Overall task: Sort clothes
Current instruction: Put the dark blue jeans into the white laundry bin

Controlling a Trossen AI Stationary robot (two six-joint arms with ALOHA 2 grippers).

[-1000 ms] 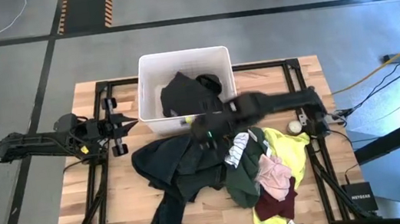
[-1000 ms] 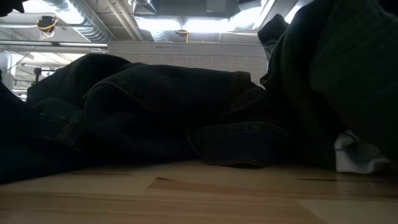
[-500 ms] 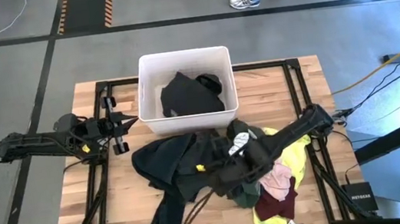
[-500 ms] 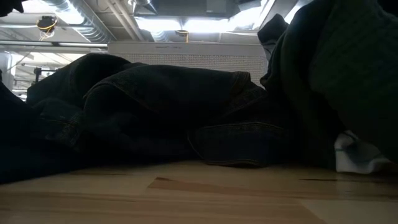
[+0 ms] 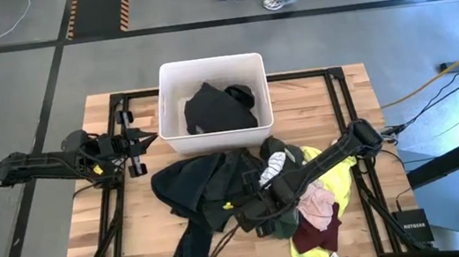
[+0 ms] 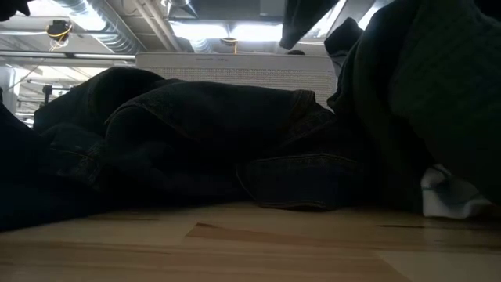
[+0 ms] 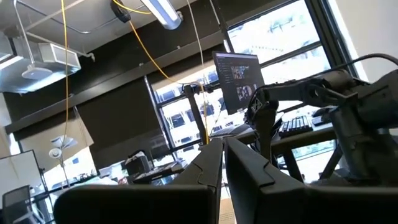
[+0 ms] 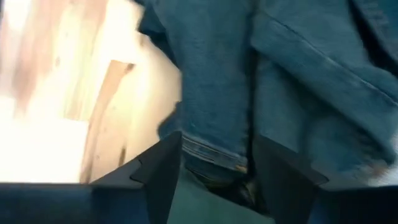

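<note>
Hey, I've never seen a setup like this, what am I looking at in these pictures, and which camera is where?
It's a two-armed robot at a wooden table, sorting clothes. One camera looks straight down, one sits at table height, and one rides on each wrist. A white bin already holds a black garment. A pile of clothes lies in front of it: dark denim, green, yellow, pink and maroon. The right end effector is open, down over the dark denim, its fingers on either side of a fold. The left end effector waits at the table's side, shut.
</note>
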